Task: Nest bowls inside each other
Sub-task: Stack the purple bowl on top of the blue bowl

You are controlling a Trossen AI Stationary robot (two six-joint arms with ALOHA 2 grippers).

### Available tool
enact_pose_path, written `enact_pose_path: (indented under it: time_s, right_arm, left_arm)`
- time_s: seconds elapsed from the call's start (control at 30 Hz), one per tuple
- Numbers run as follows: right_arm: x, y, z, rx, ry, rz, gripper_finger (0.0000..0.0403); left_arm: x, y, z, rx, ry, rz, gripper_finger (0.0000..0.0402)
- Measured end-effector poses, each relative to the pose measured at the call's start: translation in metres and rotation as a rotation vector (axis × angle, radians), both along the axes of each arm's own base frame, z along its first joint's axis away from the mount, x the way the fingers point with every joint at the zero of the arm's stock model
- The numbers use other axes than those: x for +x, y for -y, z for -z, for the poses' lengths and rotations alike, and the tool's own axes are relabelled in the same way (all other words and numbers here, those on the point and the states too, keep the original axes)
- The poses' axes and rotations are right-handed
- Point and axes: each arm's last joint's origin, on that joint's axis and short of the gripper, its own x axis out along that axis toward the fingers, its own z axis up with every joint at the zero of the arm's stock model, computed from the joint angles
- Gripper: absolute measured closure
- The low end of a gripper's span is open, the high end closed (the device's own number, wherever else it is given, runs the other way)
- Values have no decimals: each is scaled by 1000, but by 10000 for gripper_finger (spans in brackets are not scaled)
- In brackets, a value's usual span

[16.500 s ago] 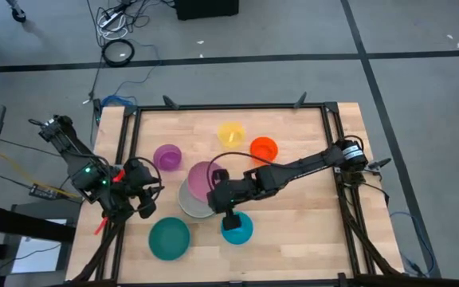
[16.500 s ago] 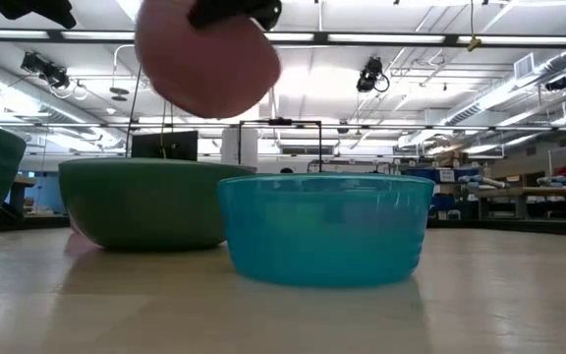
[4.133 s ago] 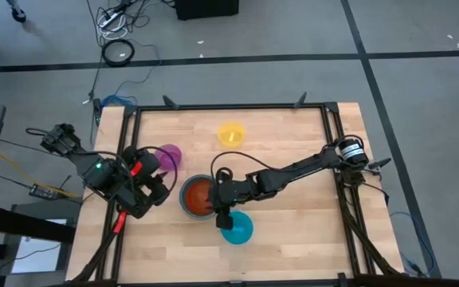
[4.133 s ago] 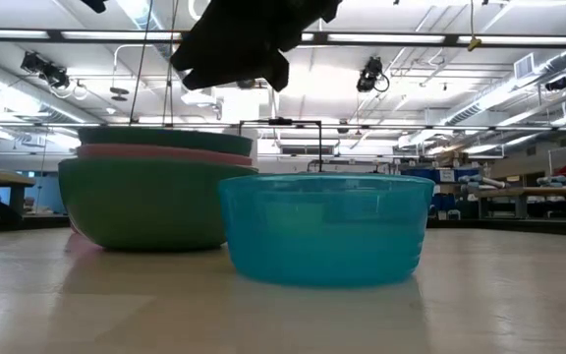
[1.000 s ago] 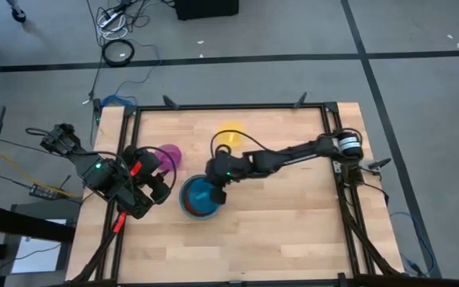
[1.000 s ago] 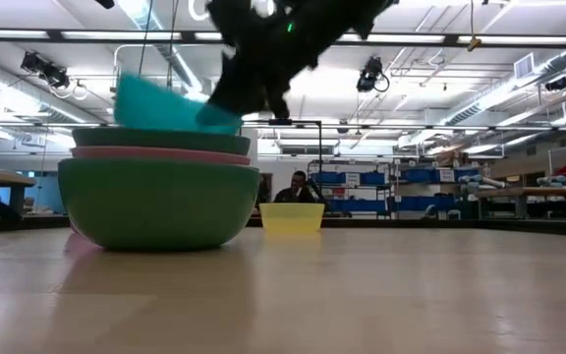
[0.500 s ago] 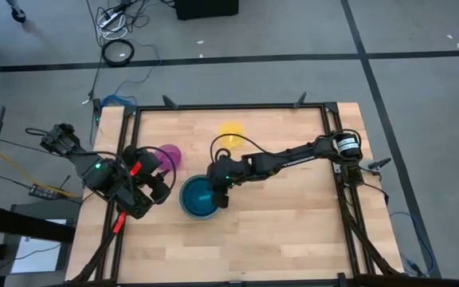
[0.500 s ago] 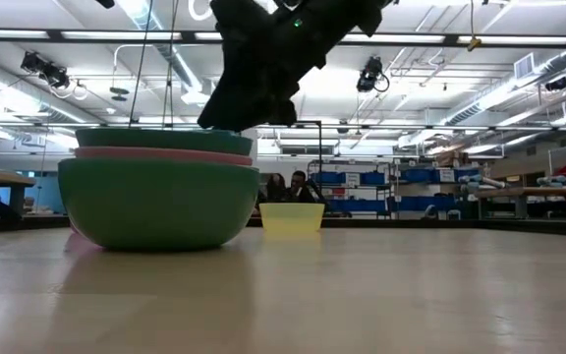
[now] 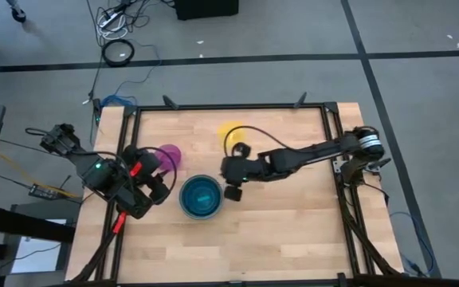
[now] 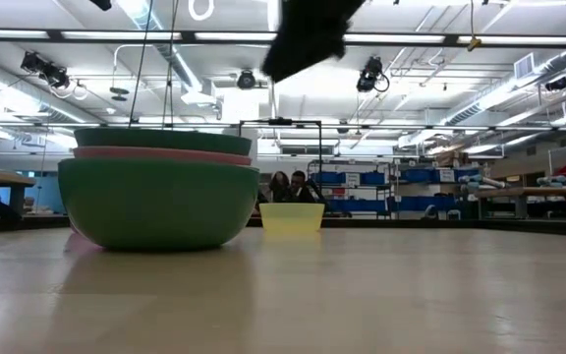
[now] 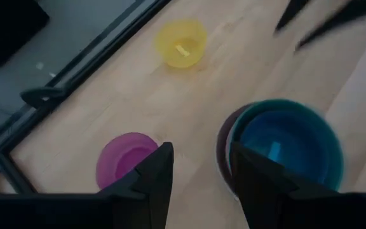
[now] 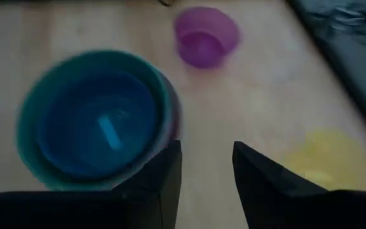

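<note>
Now the blue bowl [image 9: 202,194] sits nested in the stack of bowls [image 9: 202,198] at the table's [image 9: 293,231] middle, purple bowl [image 9: 166,156] and yellow bowl [image 9: 230,131] apart. Right tool [image 9: 231,191], fingers parted and empty, hangs just beside the stack; left tool [image 9: 154,191], fingers apart, empty, waits on the stack's other side.

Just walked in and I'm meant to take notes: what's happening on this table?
A two-armed robot is nesting bowls. The stack has a blue bowl innermost. The right gripper hangs open and empty beside the stack. The purple bowl and yellow bowl sit loose. The left gripper waits, open, at the table's left.
</note>
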Motion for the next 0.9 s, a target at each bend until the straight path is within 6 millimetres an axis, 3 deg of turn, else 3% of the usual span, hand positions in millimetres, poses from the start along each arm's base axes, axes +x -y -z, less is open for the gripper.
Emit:
enact_pose_path:
  time_s: [0.2,0.4,0.57,0.7,0.9]
  right_arm:
    - [-50,-13,-33,-82,-72,69,276]
    - [-83,-29,-53,-26,-59,93,277]
    - [-92,-44,-51,2,-76,85,278]
    - [-93,-52,-45,7,-104,88,277]
    - [-98,-57,-31,7,-180,120,279]
  left_arm:
    - [9,-9,18,101,-165,38,239]
    - [13,-37,60,64,-504,68,239]
    - [17,-46,94,20,-696,307,239]
    - [27,-43,112,13,-650,592,244]
    - [25,-66,136,-47,-725,580,268]
